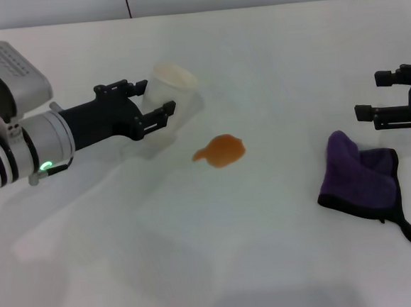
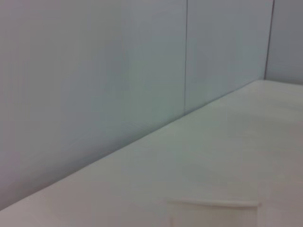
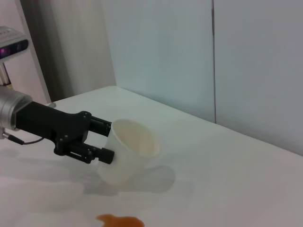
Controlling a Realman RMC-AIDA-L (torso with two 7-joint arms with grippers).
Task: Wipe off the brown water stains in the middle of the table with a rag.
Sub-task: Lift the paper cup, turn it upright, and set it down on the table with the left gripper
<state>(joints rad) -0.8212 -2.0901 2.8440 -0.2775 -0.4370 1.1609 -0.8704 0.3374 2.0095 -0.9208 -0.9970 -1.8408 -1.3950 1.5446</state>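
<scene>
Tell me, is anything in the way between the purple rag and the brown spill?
No, nothing visible. Only bare white table lies between the rag and the brown spill. The cup, held by the left end effector, sits beyond the spill, off that path.

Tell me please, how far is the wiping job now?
Wiping has not begun. The brown water stains still sit whole on the table. In hand: the left hand grips a tilted cup beside the stain. The right hand hovers open above the rag, which lies untouched. Left: take the rag and wipe the stain.
</scene>
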